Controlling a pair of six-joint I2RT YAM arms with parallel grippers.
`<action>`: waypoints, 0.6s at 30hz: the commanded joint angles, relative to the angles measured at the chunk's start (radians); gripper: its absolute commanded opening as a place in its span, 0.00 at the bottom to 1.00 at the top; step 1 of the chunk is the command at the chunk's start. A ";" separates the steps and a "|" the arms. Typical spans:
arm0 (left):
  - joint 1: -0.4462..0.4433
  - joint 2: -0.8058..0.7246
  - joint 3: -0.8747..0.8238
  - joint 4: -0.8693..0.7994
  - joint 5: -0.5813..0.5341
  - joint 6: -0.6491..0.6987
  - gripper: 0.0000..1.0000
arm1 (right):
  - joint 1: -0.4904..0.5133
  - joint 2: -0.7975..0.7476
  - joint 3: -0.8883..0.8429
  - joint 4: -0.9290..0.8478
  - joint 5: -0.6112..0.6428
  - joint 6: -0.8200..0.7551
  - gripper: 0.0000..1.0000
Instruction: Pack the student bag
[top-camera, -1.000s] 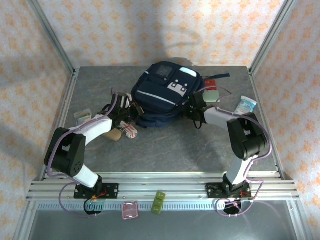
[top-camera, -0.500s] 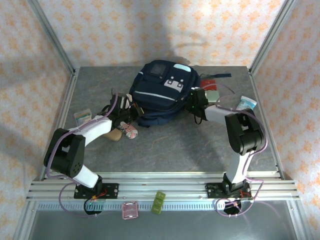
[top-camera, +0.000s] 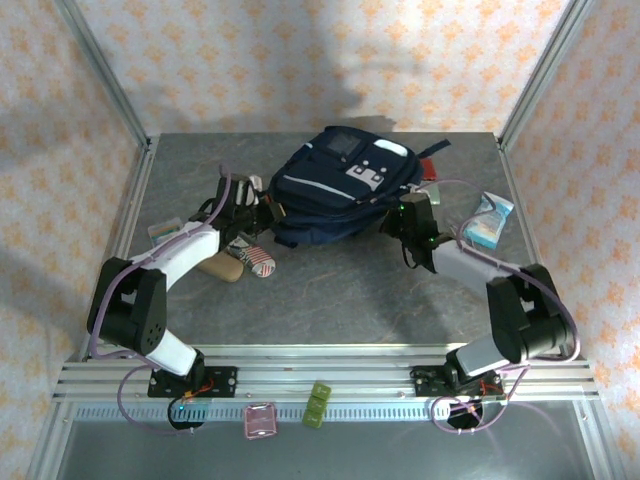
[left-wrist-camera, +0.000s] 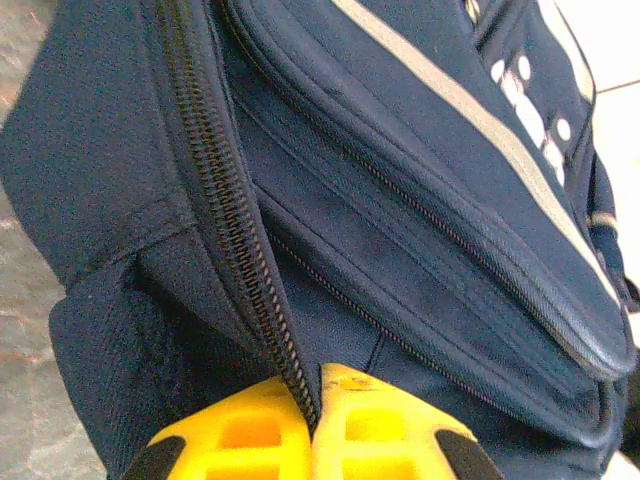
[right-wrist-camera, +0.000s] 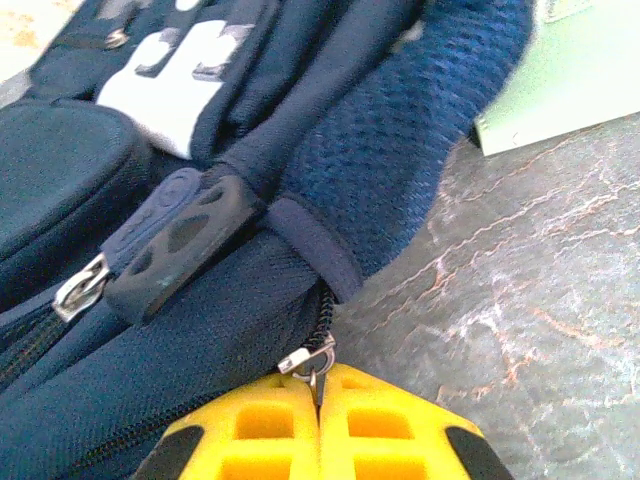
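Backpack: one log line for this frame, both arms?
backpack lying on table | left fingers shut on zipper track | right fingers shut on zipper pull

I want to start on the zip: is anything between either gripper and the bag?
Nothing visible. The left gripper is shut on the bag's zip seam, and the right gripper is shut on a small metal zip pull. Both touch the bag directly.
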 joint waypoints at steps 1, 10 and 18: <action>0.093 0.010 0.059 -0.016 -0.147 0.057 0.00 | 0.036 -0.088 -0.029 -0.007 0.133 0.007 0.00; 0.161 0.244 0.293 -0.016 -0.202 0.068 0.00 | 0.303 -0.119 -0.067 0.057 0.058 0.130 0.00; 0.160 0.428 0.525 -0.024 -0.266 0.090 0.00 | 0.403 0.089 0.006 0.176 -0.006 0.190 0.00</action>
